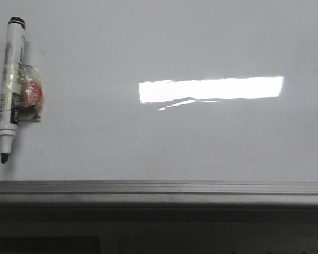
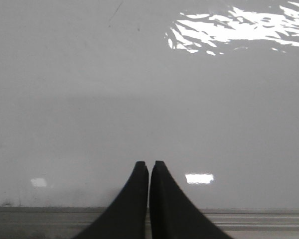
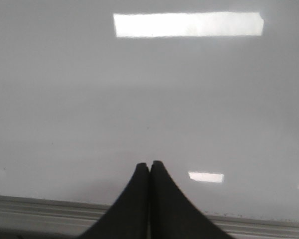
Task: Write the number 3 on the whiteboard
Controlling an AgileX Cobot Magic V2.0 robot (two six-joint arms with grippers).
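Both pincers, left [image 2: 149, 163] and right [image 3: 149, 163], are sitting clenched and empty over the blank whiteboard [image 1: 164, 143], its frame beneath their fingers.

Closed left end effector [image 2: 149, 164] over whiteboard [image 2: 89, 99]
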